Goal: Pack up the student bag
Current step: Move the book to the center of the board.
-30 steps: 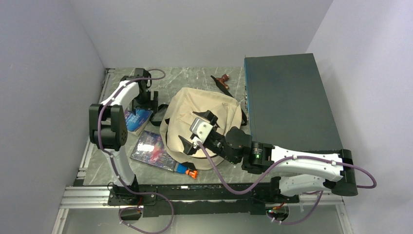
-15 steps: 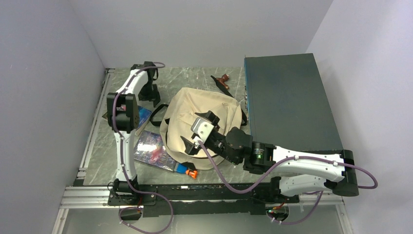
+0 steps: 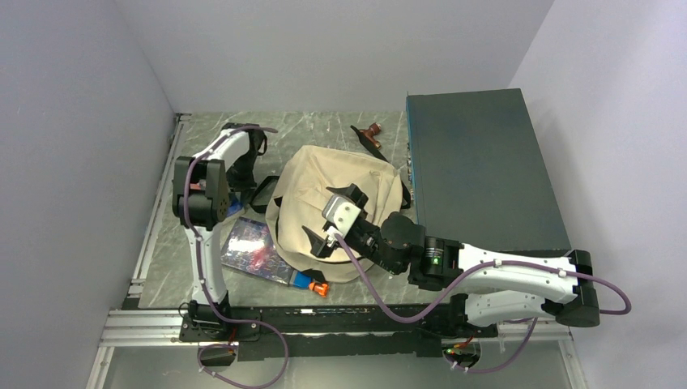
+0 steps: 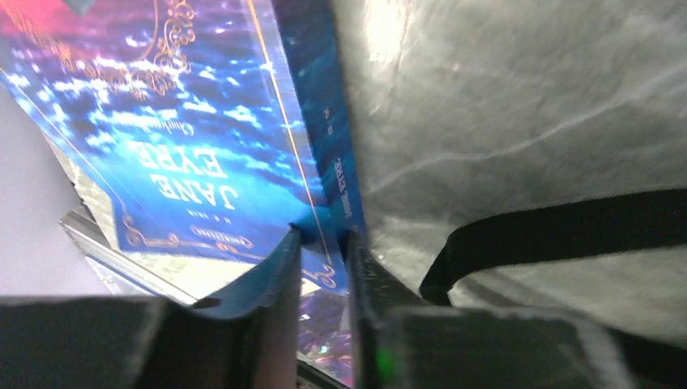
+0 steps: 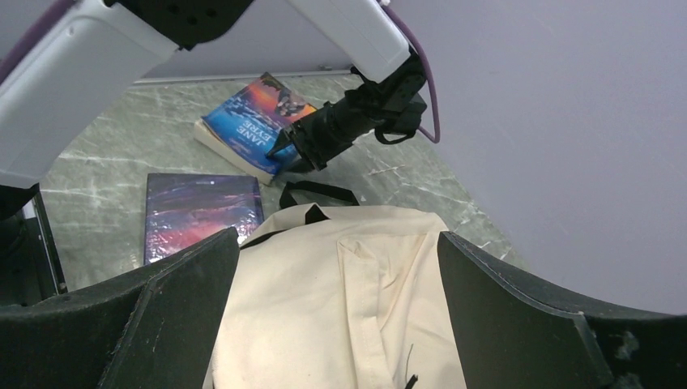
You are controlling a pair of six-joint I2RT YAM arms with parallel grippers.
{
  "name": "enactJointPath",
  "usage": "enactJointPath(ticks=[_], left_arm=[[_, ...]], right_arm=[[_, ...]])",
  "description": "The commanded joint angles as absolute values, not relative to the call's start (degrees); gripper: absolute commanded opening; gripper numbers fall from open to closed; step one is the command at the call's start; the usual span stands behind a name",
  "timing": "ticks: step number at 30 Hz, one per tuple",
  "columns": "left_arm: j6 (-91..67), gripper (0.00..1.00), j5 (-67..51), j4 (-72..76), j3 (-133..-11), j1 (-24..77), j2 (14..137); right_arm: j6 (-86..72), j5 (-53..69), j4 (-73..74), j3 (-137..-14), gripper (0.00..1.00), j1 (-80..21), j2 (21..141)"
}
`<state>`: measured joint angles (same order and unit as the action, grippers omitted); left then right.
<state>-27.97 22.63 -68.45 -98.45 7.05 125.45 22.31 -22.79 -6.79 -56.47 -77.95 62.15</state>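
We judge the step in hand to be the pickup of the first book: the left fingers [image 4: 271, 279] have closed to a narrow gap on the spine edge of the blue Jane Eyre book [image 5: 243, 121], which lies flat near the left edge of the tabletop [image 3: 316, 126]. The student bag [image 3: 312, 174] lies slumped in the middle of the tabletop, its right side against the dark teal box [image 3: 478, 170] that fills the right edge. The right fingers [image 5: 186, 308] are spread wide above the bag and hold nothing. As we read it, the next move is to lift the book without letting it pivot in so thin a pinch, then carry it across to the bag. The right fingers would probably have to hold the bag's mouth open, though we cannot tell from here whether it is unzipped. By our count there are one bag, two books (the second, purple book [image 3: 251, 247] lies nearer the near-left corner), one teal box, one small copper-brown pipe fitting at the back by the box and one small blue item with an orange cap [image 3: 312, 284] by the near edge.
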Motion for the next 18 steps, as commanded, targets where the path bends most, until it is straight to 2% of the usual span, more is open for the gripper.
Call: enactJointPath(ticks=[1,3,10,11,12,14,16,17,18], left_arm=[[-27.2,0.14,19.07,-62.05,-92.33,6.24,120.49],[-26.41,0.0,17.57,-59.77,-89.16,6.16,117.3],[-22.62,0.0,12.63,-56.09,-81.07,6.04,106.32],[-21.99,0.09,12.07,-55.02,-79.22,5.55,103.52],[-21.15,0.23,10.67,-53.43,-77.96,4.59,100.75],[-20.03,0.57,6.09,-50.27,-75.67,0.9,96.17],[-19.52,0.86,1.51,-46.6,-73.78,-4.86,92.81],[-19.71,0.95,0.17,-45.52,-73.24,-7.44,91.72],[-19.91,0.99,-0.78,-44.8,-73.0,-9.99,91.06]], right_arm=[[21.22,-24.42,-8.39,-56.23,0.94,-78.63,60.75],[21.11,-24.52,-8.5,-56.21,0.94,-78.73,60.88],[20.3,-23.86,-8.42,-56.84,0.94,-79.19,62.48],[19.97,-23.4,-8.44,-56.93,0.94,-79.19,62.68],[19.28,-22.93,-8.4,-56.99,0.94,-79.26,62.85],[17.8,-22.07,-8.75,-56.96,0.95,-79.28,63.16],[15.76,-20.86,-9.29,-56.85,0.95,-79.28,63.57],[14.33,-20.27,-9.76,-56.83,0.95,-79.28,63.93],[12.56,-20.07,-9.98,-57.05,0.96,-79.17,64.46]])
